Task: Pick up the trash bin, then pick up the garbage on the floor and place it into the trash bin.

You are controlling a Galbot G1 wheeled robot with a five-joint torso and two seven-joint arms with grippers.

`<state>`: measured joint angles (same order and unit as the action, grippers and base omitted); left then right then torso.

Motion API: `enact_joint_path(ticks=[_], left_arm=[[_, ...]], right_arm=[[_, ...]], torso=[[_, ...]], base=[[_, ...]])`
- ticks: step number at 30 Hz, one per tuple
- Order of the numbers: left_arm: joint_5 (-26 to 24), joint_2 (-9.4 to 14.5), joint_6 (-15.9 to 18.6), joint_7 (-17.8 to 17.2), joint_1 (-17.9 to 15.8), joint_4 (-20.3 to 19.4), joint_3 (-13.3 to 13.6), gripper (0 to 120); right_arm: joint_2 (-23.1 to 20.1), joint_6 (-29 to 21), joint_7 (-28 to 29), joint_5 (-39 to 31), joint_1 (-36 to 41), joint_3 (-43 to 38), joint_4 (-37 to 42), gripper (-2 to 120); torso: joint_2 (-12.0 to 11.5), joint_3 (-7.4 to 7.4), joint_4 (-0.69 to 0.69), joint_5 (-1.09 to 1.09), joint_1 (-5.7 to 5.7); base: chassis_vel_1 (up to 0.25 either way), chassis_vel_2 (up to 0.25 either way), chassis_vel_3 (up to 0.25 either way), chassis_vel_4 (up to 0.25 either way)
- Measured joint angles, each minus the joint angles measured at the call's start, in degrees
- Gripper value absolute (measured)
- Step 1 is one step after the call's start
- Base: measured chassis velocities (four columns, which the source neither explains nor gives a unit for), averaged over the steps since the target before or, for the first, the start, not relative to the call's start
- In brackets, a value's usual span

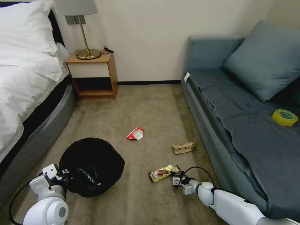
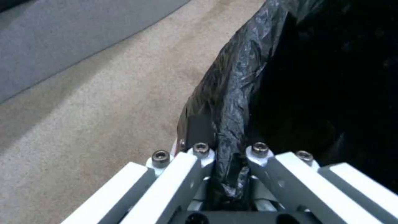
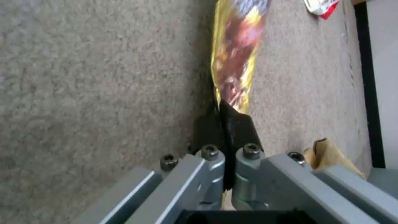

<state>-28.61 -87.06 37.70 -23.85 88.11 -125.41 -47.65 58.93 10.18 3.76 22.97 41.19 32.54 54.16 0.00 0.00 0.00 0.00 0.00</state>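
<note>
Left gripper [image 2: 226,174] clamping trash bin [image 1: 91,166], right gripper [image 3: 226,124] pinching wrapper [image 3: 238,59]

Right gripper low (fingers [image 3: 238,124] pinched).

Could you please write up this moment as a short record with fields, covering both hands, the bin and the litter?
left hand: left hand shut on the bag-lined rim of the trash bin
right hand: right hand low over the carpet, shut on one end of the snack wrapper
in the bin: clear bottle with green label
on the floor: paper wad; carton scrap
on the sofa: yellow tape roll
</note>
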Motion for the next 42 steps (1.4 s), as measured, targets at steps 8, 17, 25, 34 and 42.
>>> enact_joint_path(ticks=[8, 17, 25, 34, 42], left_arm=[[0.00, 0.07, 0.00, 0.00, -0.05, 0.17, 0.08, 3], [0.00, 0.16, 0.01, -0.01, -0.37, 0.78, 1.24, 3], [0.36, -0.35, 0.37, -0.42, -0.74, 0.33, 4.45, 3], [1.56, -1.21, 0.44, -0.48, -0.72, -0.20, 6.80, 3], [1.85, -1.83, 0.44, -0.49, -0.67, -0.80, 7.16, 3]], right_arm=[[-3.75, 0.45, 0.90, -3.26, 0.72, -2.78, 6.63, 0], [-11.53, -3.83, 0.69, -15.32, 3.39, -11.30, 31.29, 0], [-13.63, -11.10, 1.66, -27.63, -1.17, -8.69, 53.72, 0], [-6.78, -17.78, 7.60, -42.71, -10.34, 7.85, 59.68, 0], [-0.12, -19.92, 12.15, -46.35, -12.63, 18.38, 53.37, 0]], torso=[[0.00, 0.00, 0.00, 0.01, 0.00], [0.00, 0.00, 0.00, -0.01, 0.00], [0.00, 0.00, -0.01, -0.01, 0.00], [0.00, 0.00, 0.01, -0.01, 0.00], [0.00, 0.00, 0.00, -0.01, 0.00]], base=[[0.000, 0.000, 0.000, 0.000], [0.000, 0.000, 0.000, 0.000], [0.000, 0.000, 0.000, 0.000], [0.000, 0.000, 0.000, 0.000], [0.000, 0.000, 0.000, 0.000]])
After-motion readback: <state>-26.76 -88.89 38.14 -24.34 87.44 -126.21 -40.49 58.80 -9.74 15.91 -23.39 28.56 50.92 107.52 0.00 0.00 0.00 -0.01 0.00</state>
